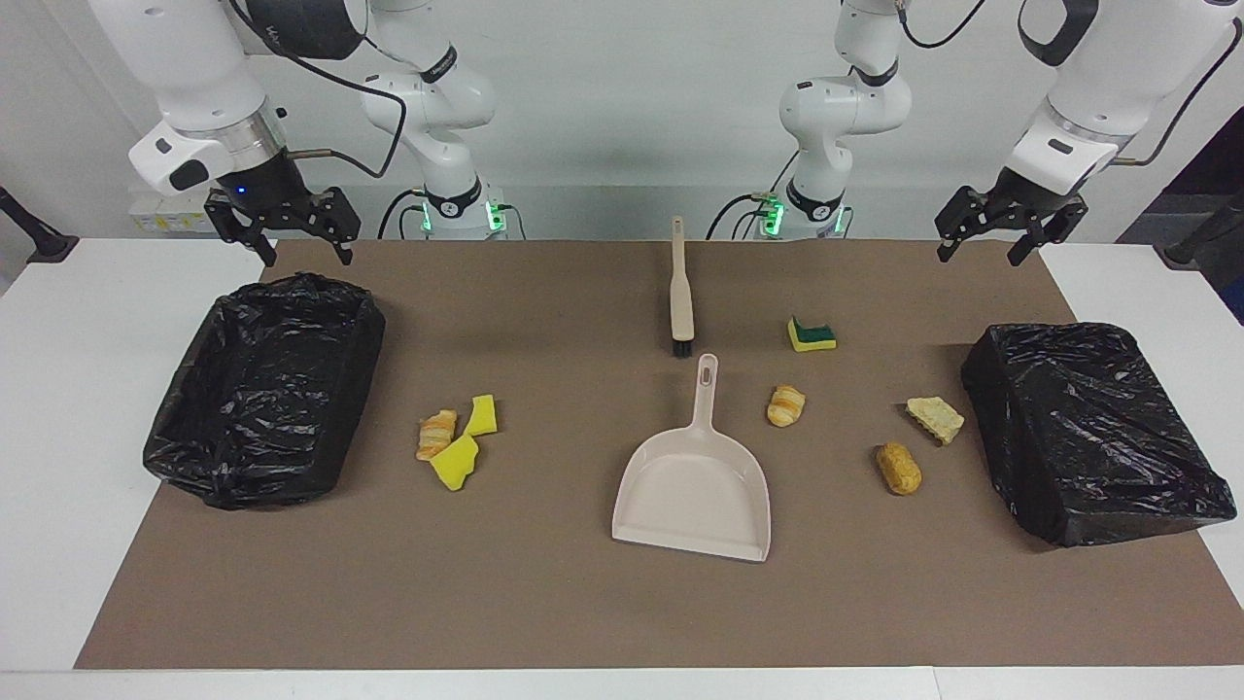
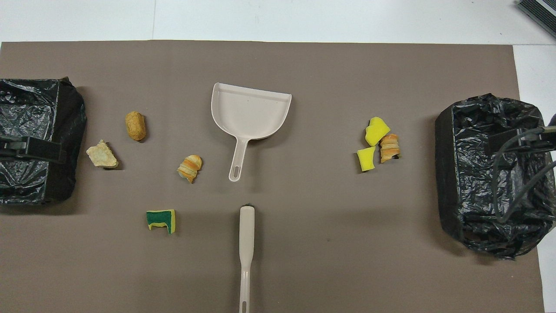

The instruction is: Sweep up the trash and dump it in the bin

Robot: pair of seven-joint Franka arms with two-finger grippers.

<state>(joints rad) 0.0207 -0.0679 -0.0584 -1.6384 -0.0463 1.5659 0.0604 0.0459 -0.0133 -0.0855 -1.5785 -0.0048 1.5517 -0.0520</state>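
Note:
The trash lies on the brown mat. Two yellow foam chunks (image 1: 481,416) (image 1: 454,464) and a pastry (image 1: 436,434) lie together beside the open black-lined bin (image 1: 262,389). A green-and-yellow sponge (image 1: 811,334), a second pastry (image 1: 785,405), a bread piece (image 1: 899,469) and a pale chunk (image 1: 935,419) lie toward the left arm's end. The beige dustpan (image 1: 695,486) and brush (image 1: 681,292) lie mid-table. My right gripper (image 1: 306,255) hangs open and empty over the open bin. My left gripper (image 1: 979,255) hangs open and empty over the other bin.
The bin at the left arm's end (image 2: 34,139) is wrapped in a black bag with no opening showing. The brush (image 2: 246,234) lies nearer to the robots than the dustpan (image 2: 249,111), the two handles in line. White table borders the mat (image 1: 583,603).

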